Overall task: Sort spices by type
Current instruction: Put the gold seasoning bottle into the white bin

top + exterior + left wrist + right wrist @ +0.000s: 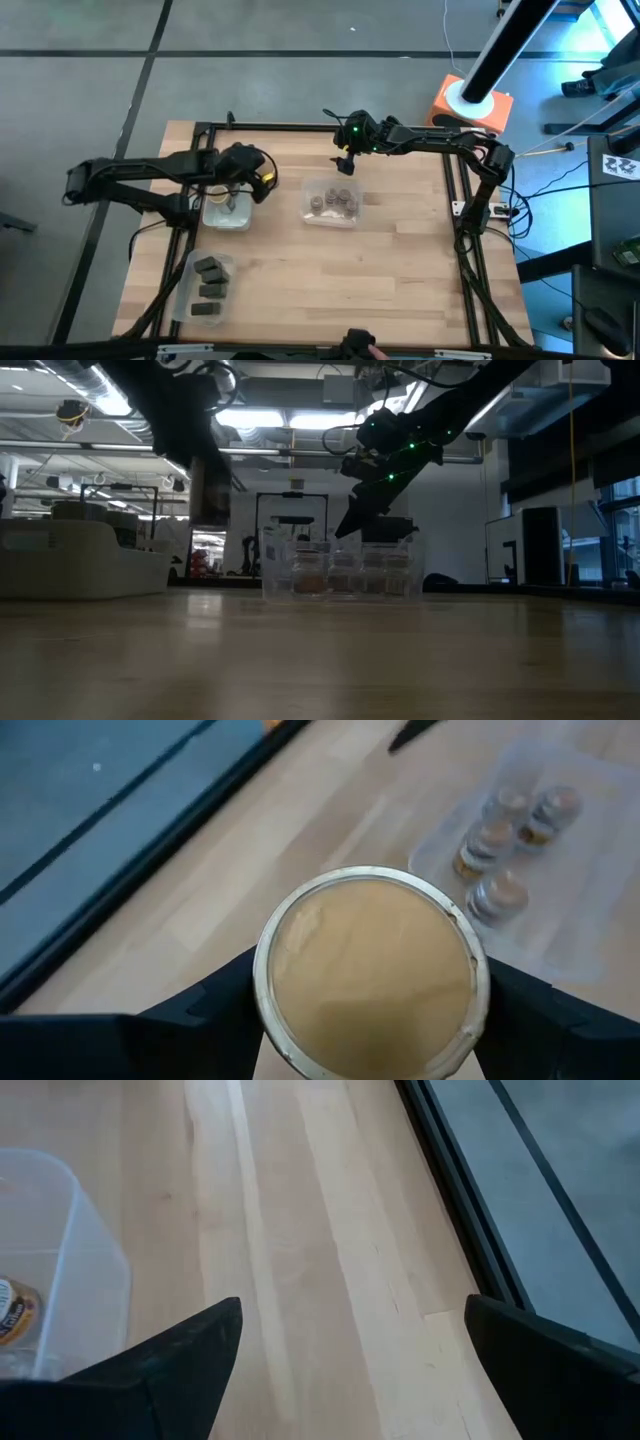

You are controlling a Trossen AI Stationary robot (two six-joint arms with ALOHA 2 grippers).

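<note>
A tan-topped cylindrical jar (pixel 370 975) fills the left wrist view, with my left gripper (pixel 370 1030) shut on it above bare table to the right of the clear tray (pixel 215 218) at the table's left. From above, the gripper (pixel 245 175) hides the jar. A second clear tray (pixel 330 203) at mid-table holds several squat round jars (pixel 505 840). Dark rectangular packets (pixel 210 280) lie in a third tray (pixel 190 300) near the front left. My right gripper (pixel 345 165) hangs open over bare table just beyond the middle tray, with nothing between its fingers (pixel 180 1350). My left gripper pinches the tan-topped jar between its two fingers (pixel 210 1015), one on each side of the jar's round wall just under the lid's rim (pixel 262 990). The fingers slant downward from the table's left. The jar's top faces the wrist, and the jar is clear of the table.
Black frame rails (pixel 300 127) run along the table's far edge and sides. Bare wood (pixel 370 280) lies in front of and to the right of the middle tray. An orange-and-white object (pixel 470 105) stands beyond the far right corner.
</note>
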